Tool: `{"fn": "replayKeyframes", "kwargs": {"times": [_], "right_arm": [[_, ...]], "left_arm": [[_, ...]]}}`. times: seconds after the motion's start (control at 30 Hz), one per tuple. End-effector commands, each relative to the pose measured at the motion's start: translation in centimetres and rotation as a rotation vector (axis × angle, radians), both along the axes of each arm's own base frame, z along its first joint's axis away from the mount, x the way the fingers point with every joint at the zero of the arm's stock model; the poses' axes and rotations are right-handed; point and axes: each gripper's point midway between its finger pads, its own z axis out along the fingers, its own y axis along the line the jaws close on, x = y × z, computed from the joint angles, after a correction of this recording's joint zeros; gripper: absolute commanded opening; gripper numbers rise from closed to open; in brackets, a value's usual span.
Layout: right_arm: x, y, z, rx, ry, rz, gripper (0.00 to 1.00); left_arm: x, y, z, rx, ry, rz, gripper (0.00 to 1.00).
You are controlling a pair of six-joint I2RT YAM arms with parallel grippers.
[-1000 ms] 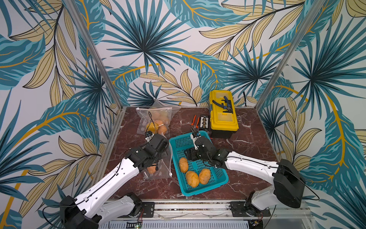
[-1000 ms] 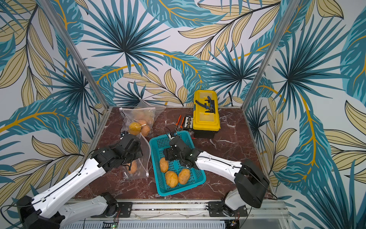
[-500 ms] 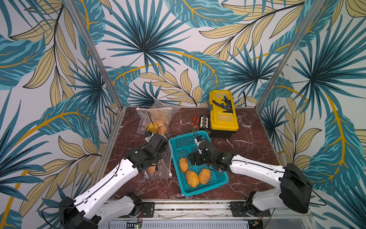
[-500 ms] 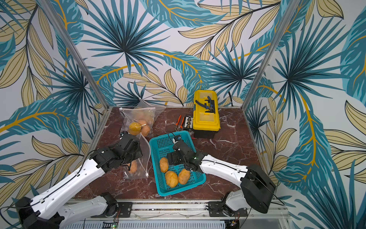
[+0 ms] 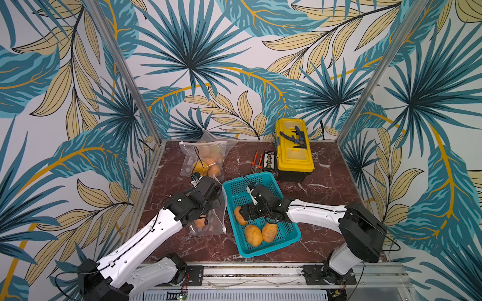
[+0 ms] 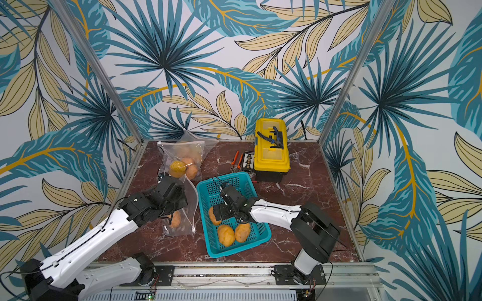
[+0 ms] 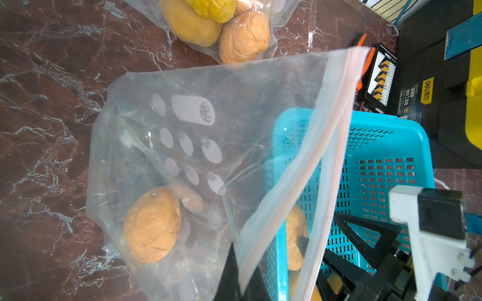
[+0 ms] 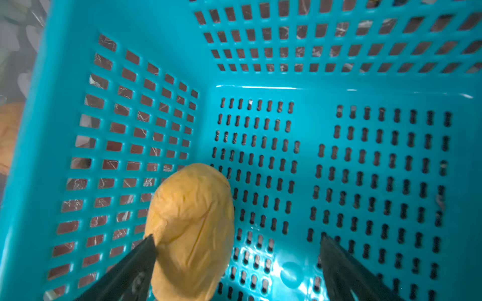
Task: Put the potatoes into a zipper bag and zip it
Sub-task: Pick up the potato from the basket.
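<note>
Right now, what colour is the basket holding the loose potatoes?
Teal basket, perforated walls and floor; shows best in the right wrist view.

Orange potatoes (image 5: 253, 235) in basket (image 5: 271, 246), zipper bag (image 5: 216, 224)

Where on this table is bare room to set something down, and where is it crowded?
Freest: bare marble bordered by the yellow toolbox, the basket and the right wall. A narrower strip lies between the filled bag and the pliers. Crowded: the open bag close beside the basket, which holds potatoes and the right gripper.
</note>
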Motion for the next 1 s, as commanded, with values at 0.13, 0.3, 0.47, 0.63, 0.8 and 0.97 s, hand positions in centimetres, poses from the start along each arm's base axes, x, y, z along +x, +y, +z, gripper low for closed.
{"fn": "replayKeyframes", "kwargs": {"times": [0.13,0.3,0.47,0.63,0.8,0.97], "right_arm": [[-0.2,0.9,-1.6,-0.015,0.047,0.02,0.96],[-0.4,0.4,-1.4,-0.041,0.039,0.011,0.96],[-0.5,1.1,-1.8,-0.035,0.044,0.026,0.93],[0.1,2.0,-2.6,-0.046,0.053,0.031,0.9],[0.5,2.5,-2.9,-0.049,0.051,0.033,0.8],[0.7,2.1,-2.1,-0.045,0.024,0.021,0.62]], "left_arm": [[0.0,0.3,0.9,-0.002,-0.022,-0.001,0.0],[0.0,0.2,1.0,-0.003,-0.022,0.001,0.0],[0.0,0.3,0.9,-0.002,-0.02,0.001,0.0],[0.0,0.2,0.9,-0.004,-0.021,0.0,0.0],[0.0,0.2,1.0,-0.004,-0.023,0.0,0.0],[-0.1,0.3,1.0,-0.005,-0.024,0.0,0.0]]}}
